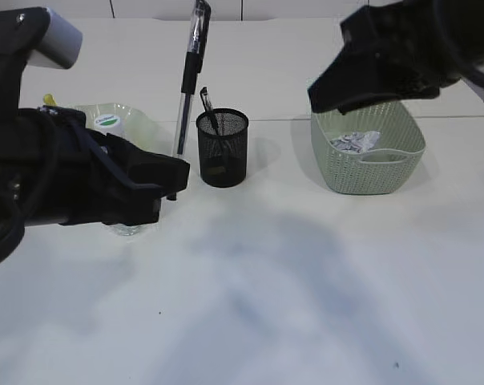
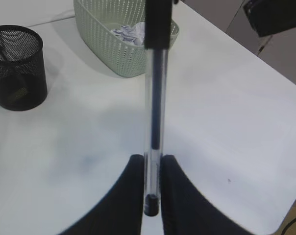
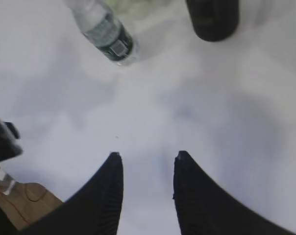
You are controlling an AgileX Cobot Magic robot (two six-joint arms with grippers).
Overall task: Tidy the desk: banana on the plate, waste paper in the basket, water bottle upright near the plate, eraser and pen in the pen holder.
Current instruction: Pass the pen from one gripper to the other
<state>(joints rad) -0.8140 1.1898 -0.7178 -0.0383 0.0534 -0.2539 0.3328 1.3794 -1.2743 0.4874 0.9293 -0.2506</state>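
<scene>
My left gripper [image 1: 178,172] [image 2: 153,159] is shut on the lower end of a clear pen [image 1: 189,80] [image 2: 155,88] with a black cap. It holds the pen nearly upright just left of the black mesh pen holder [image 1: 223,148] [image 2: 18,68]. Another pen [image 1: 208,108] stands in the holder, and a small pale thing at its bottom may be the eraser. Waste paper [image 1: 356,142] [image 2: 128,33] lies in the green basket [image 1: 369,164] [image 2: 113,58]. The water bottle [image 1: 106,122] [image 3: 106,36] stands behind my left arm by the plate [image 1: 134,116]. Only a yellow banana tip [image 1: 48,99] shows. My right gripper [image 1: 326,100] [image 3: 147,156] hangs open and empty above bare desk.
The left arm fills the left of the exterior view and hides most of the plate and bottle. The white desk stretches bare toward the front. A table edge and wooden floor [image 3: 25,198] show at the lower left of the right wrist view.
</scene>
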